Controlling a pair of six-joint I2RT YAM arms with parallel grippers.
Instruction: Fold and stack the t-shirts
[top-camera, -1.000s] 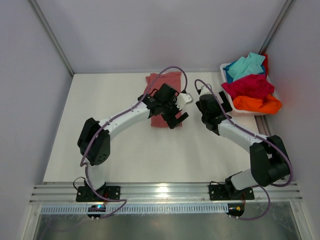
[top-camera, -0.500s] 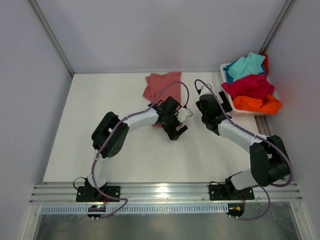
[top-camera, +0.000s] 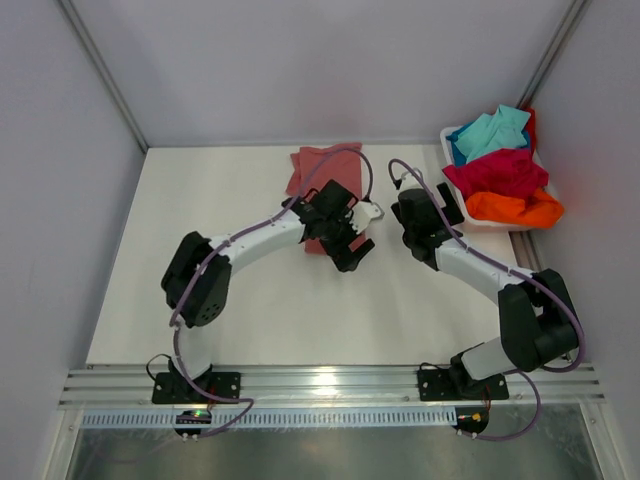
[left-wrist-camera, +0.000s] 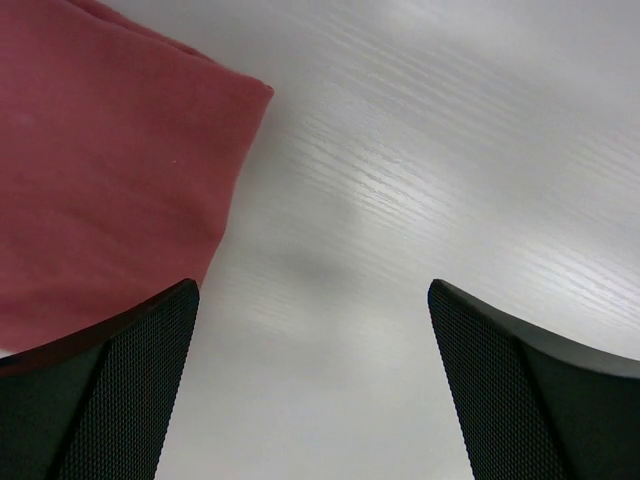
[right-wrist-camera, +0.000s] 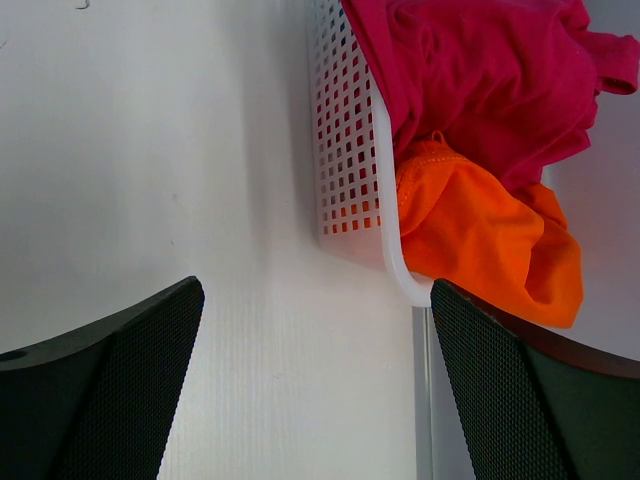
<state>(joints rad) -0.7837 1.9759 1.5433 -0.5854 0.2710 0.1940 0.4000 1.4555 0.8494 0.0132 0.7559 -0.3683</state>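
Hovering by the salmon-pink t-shirt (left-wrist-camera: 110, 170), left tool (left-wrist-camera: 310, 330) spread empty; right tool (right-wrist-camera: 315, 330) likewise spread.

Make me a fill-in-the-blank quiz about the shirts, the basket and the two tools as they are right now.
The salmon-pink t-shirt lies on the ____, outside the white basket. In the basket, the crimson t-shirt lies between the orange t-shirt and the ____ one. The left tool and the right tool both stand ____, holding nothing.
Missing words: table; turquoise; open.
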